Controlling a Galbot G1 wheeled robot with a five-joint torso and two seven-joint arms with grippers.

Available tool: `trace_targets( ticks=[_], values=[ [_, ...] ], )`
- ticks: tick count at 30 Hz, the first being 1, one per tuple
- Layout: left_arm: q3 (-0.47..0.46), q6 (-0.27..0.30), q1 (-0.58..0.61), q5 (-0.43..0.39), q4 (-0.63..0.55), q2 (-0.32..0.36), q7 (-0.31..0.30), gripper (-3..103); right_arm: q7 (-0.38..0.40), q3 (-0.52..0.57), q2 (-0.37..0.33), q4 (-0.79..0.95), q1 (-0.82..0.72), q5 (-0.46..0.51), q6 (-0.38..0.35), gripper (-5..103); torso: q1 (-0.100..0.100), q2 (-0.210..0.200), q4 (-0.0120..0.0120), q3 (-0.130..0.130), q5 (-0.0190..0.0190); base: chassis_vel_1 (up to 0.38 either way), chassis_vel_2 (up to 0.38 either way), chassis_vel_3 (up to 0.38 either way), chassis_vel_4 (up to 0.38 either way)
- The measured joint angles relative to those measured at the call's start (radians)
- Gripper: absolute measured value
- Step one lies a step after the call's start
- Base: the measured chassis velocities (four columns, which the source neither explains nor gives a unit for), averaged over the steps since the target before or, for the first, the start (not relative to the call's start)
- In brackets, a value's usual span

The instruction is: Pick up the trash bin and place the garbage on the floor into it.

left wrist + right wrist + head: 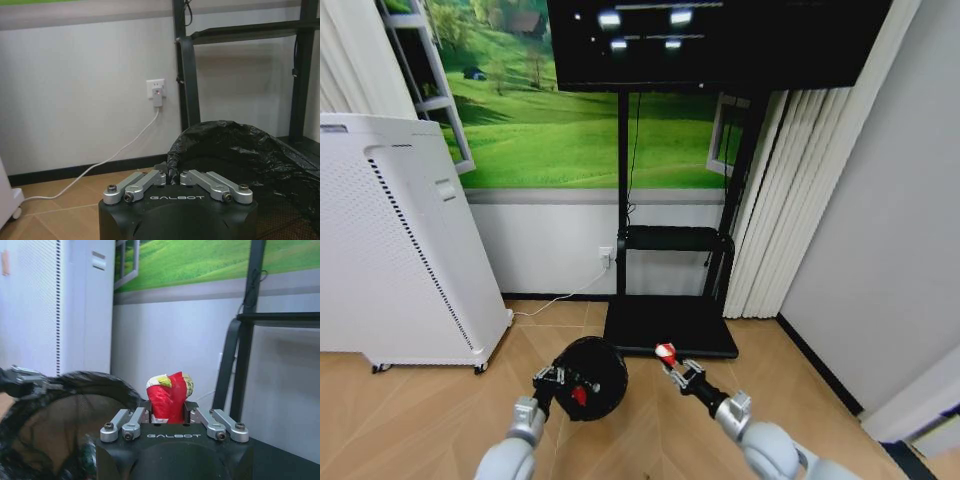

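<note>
Inside trash bin (590,378): red litter (580,395).

The left gripper (558,383) holds the rim of the trash bin (590,378), a round black mesh basket held above the wooden floor (430,420). Inside the bin a small red piece is visible. To its right, the right gripper (672,364) is closed on a crushed red-and-white piece of garbage (665,352), near the bin. A white perforated appliance (395,245) stands at the left, and a black stand (670,325) is behind.
</note>
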Motion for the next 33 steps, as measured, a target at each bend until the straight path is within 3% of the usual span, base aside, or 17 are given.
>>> trace_targets(
  ticks=[10, 22, 24, 27, 31, 33],
  values=[
    [0.129, -0.005, -0.076, 0.046, 0.074, -0.054, 0.001, 6, -0.039, -0.047, 0.082, -0.081, 0.050, -0.041, 0.015, 31, 0.000, 0.000, 0.0001, 0.000, 0.0002, 0.000, 0.000, 0.000, 0.000],
    [0.203, -0.002, -0.149, 0.049, 0.138, -0.087, 0.003, 6, -0.116, -0.047, 0.101, -0.107, 0.048, -0.052, 0.059, 28, 0.000, 0.000, 0.0000, 0.000, 0.0001, 0.000, 0.000, 0.000, 0.000],
    [0.206, 0.000, -0.156, 0.048, 0.141, -0.088, 0.003, 6, -0.133, -0.045, 0.101, -0.109, 0.048, -0.051, 0.059, 32, 0.000, 0.000, -0.0001, 0.000, 0.0001, 0.000, 0.000, 0.000, 0.000],
    [0.209, 0.002, -0.171, 0.045, 0.150, -0.091, 0.003, 6, -0.156, -0.039, 0.098, -0.117, 0.048, -0.048, 0.058, 48, 0.000, 0.000, 0.0000, 0.000, 0.0002, 0.000, 0.000, 0.000, 0.000],
    [0.210, 0.003, -0.174, 0.045, 0.153, -0.092, 0.003, 6, -0.157, -0.037, 0.098, -0.121, 0.050, -0.047, 0.058, 53, 0.000, 0.000, 0.0000, 0.000, 0.0001, 0.000, 0.000, 0.000, 0.000],
    [0.211, 0.003, -0.175, 0.044, 0.154, -0.093, 0.003, 6, -0.157, -0.037, 0.100, -0.121, 0.051, -0.048, 0.058, 70, 0.000, 0.000, 0.0001, 0.000, 0.0001, 0.000, 0.000, 0.000, 0.000]
  ],
)
